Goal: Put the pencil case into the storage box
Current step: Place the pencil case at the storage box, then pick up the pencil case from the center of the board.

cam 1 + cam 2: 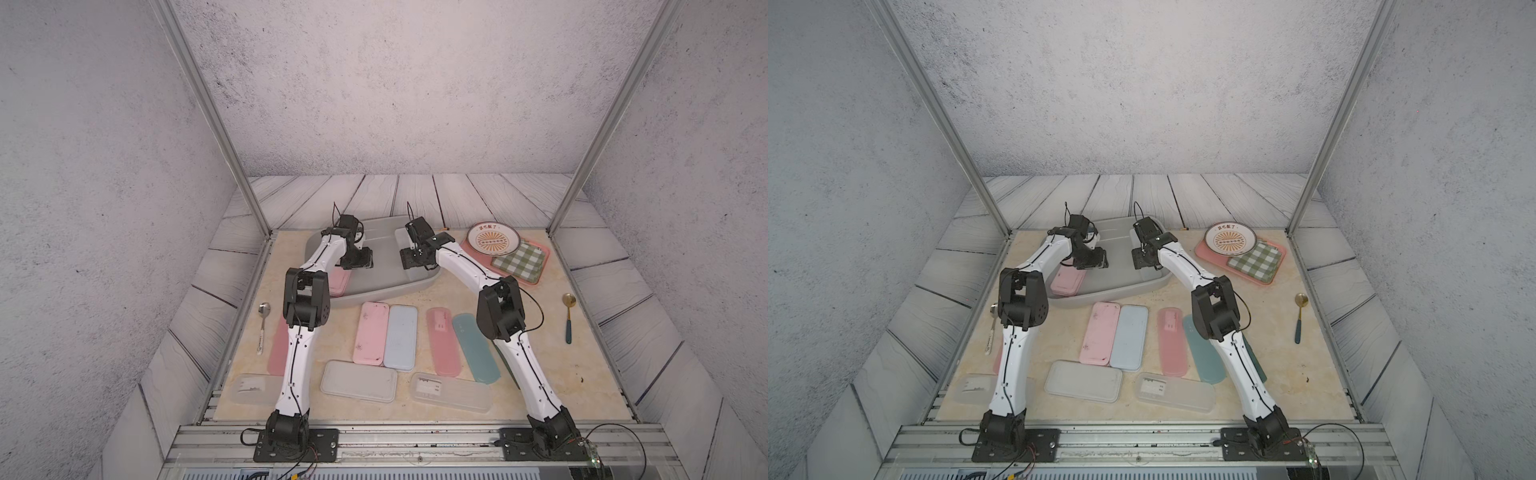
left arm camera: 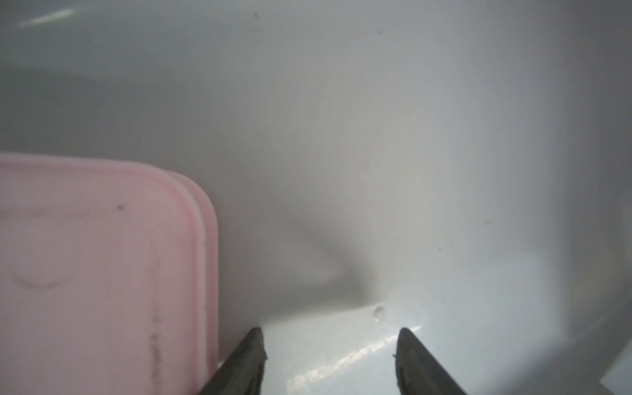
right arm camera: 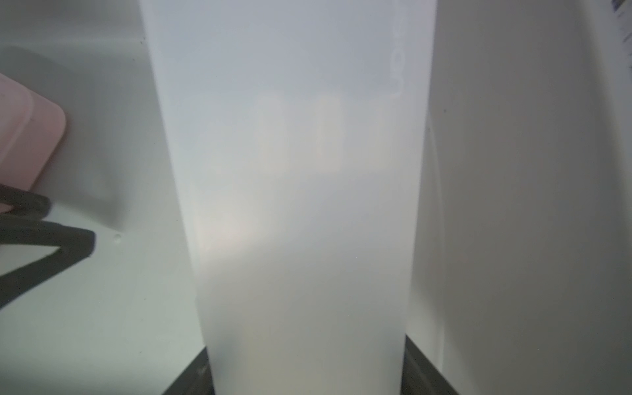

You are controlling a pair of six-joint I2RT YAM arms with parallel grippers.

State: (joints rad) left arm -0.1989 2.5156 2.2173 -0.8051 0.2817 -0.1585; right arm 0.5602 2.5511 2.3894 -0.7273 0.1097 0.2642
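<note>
The left end effector (image 2: 330, 330) is released and empty, its fingers spread low over the floor of the box (image 2: 376, 136). A pink case (image 2: 102, 273) lies flat just outside one finger, probably set to that side to keep the middle of the box free. Facing it across the bare floor, the right end effector (image 3: 306, 359) straddles a frosted case (image 3: 290, 171) lengthwise, with a finger at each long edge. That case runs straight out ahead of it, inside the box and close along the side wall, which looks meant to pack the cases side by side. Whether those fingers press the case or only flank it, I cannot tell. Behind both end effectors, spare cases (image 1: 371, 338) wait on the surface (image 1: 561, 374).
</note>
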